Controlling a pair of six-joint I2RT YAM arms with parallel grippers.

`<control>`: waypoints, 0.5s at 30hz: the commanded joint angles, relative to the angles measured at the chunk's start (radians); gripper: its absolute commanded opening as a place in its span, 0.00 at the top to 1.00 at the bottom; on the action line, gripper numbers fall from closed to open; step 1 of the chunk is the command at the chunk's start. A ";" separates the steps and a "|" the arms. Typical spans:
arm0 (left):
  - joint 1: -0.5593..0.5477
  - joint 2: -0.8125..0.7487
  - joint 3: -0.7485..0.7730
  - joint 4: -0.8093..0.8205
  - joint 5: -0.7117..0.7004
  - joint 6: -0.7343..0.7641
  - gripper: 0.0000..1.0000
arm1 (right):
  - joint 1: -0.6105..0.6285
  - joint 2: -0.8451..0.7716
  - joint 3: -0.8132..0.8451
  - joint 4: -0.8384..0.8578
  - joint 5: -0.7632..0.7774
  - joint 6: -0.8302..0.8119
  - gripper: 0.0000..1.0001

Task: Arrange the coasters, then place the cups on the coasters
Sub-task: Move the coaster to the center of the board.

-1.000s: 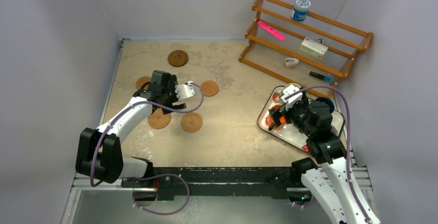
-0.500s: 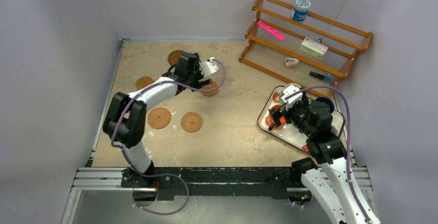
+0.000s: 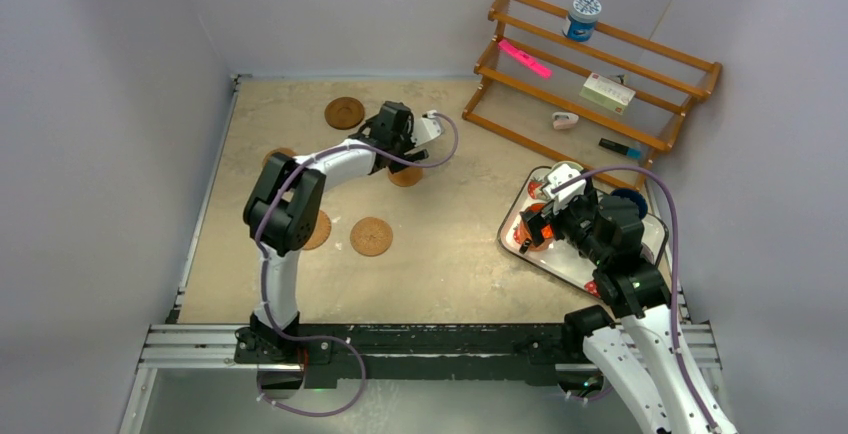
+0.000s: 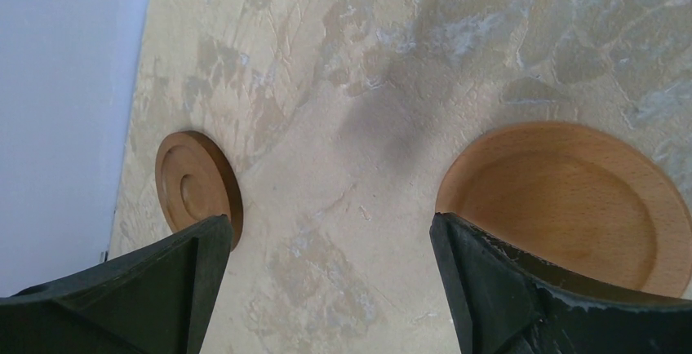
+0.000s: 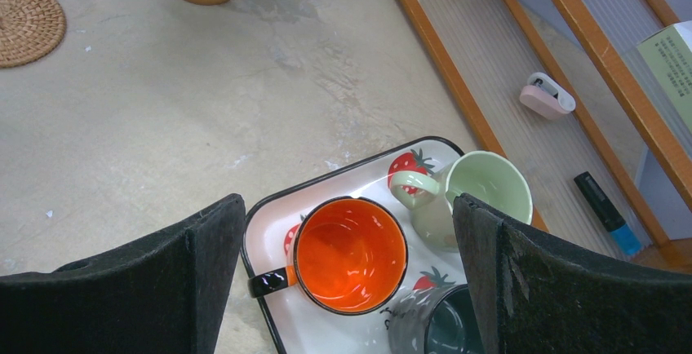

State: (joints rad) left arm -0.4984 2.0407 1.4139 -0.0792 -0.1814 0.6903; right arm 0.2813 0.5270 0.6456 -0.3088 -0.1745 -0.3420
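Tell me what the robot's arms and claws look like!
The left arm and right arm are white tubes with chunky black joints, and a purple cable loops along each. The left gripper and right gripper each have two flat black fingers with scuffed, rough edges.

Between the right arm's black jaws: a glossy orange cup (image 5: 351,254) and a pale green cup (image 5: 488,187) on a white, black-rimmed, red-strawberry-print tray (image 5: 359,181); mottled beige worktop (image 5: 163,126).
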 commanded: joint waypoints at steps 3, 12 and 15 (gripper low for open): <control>-0.009 0.052 0.069 0.018 -0.086 -0.019 0.00 | 0.006 -0.010 -0.003 0.016 0.006 -0.010 0.01; -0.011 0.062 0.078 0.012 -0.084 -0.033 0.00 | 0.006 -0.009 -0.003 0.016 0.006 -0.012 0.01; -0.010 0.022 0.066 0.030 -0.069 -0.051 0.00 | 0.006 -0.009 -0.004 0.016 0.006 -0.012 0.01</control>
State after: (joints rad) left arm -0.5056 2.1059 1.4624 -0.0753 -0.2527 0.6861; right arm 0.2813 0.5270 0.6456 -0.3088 -0.1745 -0.3420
